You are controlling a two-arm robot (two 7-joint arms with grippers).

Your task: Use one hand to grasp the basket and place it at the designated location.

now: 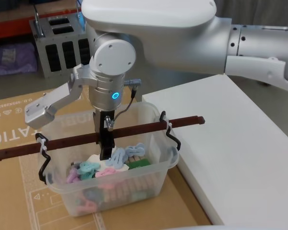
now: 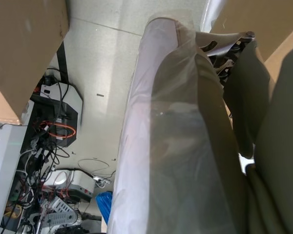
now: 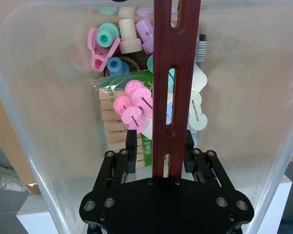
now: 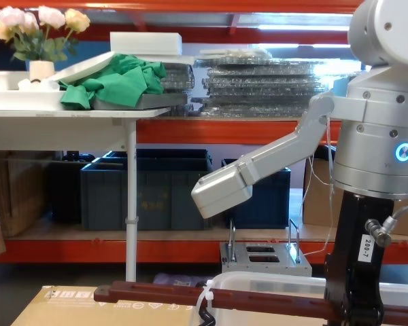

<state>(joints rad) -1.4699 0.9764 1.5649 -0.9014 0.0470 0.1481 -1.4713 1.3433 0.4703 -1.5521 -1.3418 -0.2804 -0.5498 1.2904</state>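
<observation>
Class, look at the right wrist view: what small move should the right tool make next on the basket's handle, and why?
Probably close the right tool on the reddish-brown bar handle. Its black fingers stand either side of the bar with a gap showing on one side, so the grip looks unfinished, and the translucent white plastic basket seems to rest on the brown cardboard box.

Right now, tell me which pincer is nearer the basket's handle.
Right. The right pincer straddles the handle over the basket; the left arm's wrist camera faces the floor, elsewhere.
</observation>
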